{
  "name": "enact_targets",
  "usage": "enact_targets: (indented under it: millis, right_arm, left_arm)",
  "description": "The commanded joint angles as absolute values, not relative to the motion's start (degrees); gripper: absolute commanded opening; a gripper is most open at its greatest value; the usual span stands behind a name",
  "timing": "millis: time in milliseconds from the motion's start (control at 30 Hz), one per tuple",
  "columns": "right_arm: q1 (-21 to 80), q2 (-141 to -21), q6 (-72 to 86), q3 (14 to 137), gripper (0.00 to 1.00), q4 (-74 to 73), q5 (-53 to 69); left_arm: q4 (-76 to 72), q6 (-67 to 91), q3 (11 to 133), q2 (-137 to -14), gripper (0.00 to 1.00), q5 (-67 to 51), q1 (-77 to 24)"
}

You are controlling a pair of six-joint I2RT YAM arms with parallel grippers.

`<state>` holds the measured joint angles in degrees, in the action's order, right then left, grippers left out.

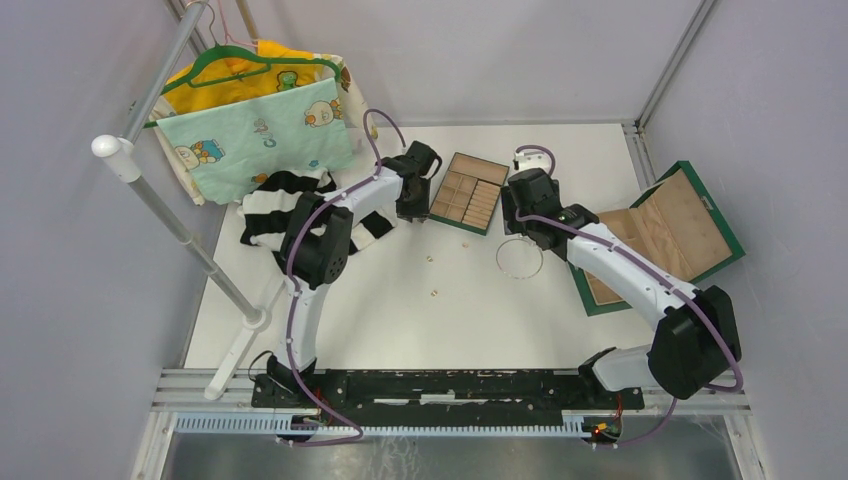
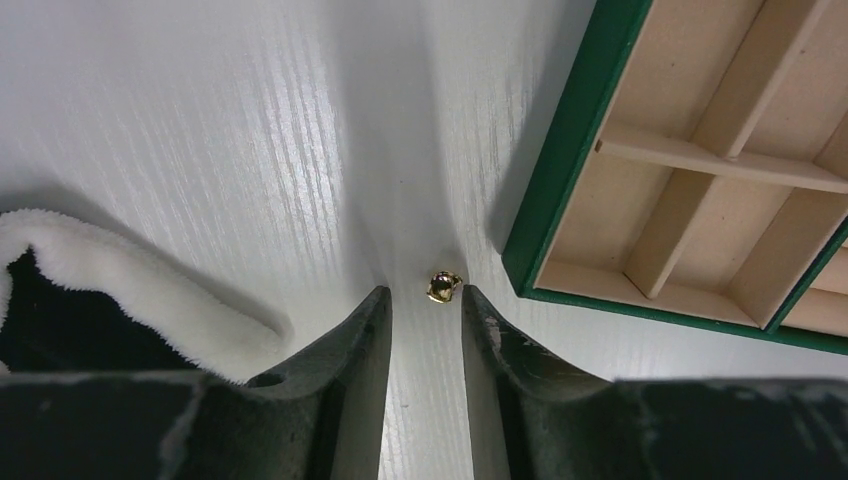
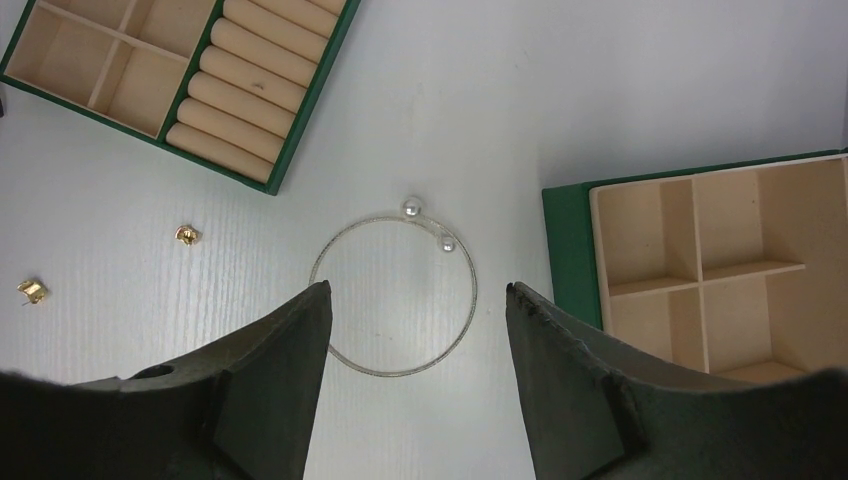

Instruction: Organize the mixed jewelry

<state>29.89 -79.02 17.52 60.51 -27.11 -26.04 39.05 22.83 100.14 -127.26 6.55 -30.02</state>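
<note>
A thin silvery wire hoop with two pearl ends lies flat on the white table. In the right wrist view the hoop lies just below and between my right gripper's widely open jaws. That gripper hovers over the hoop's far edge. A tiny gold piece lies on the table at the tips of my left gripper, beside the right fingertip; the jaws stand slightly apart and do not hold it. Three more gold pieces lie mid-table and two also show in the right wrist view.
A tan compartment tray with a green rim sits just right of my left gripper; its rim is close to the gold piece. A larger open green case lies at the right. Striped cloth and hung clothes are at the left.
</note>
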Motion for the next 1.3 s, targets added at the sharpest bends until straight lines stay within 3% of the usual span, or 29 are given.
enact_targets:
  millis: [0, 733, 967, 1267]
  right_arm:
    - [29.76, -76.95, 17.45, 59.87, 0.70, -26.41, -27.25]
    - [29.74, -76.39, 17.65, 59.77, 0.70, -26.55, -27.35]
    - [29.75, -75.95, 17.76, 59.10, 0.70, -26.45, -27.43]
    - [29.75, -75.78, 17.91, 58.84, 0.70, -26.32, -27.25]
  left_arm:
    - [38.06, 19.96, 102.11, -128.32, 0.37, 7.41, -30.09]
    - [38.31, 20.84, 103.11, -130.21, 0.23, 8.26, -31.38]
    - [40.00, 21.35, 104.49, -131.06, 0.30, 10.86, -31.39]
    - [40.55, 22.67, 105.05, -131.91, 0.29, 11.93, -31.38]
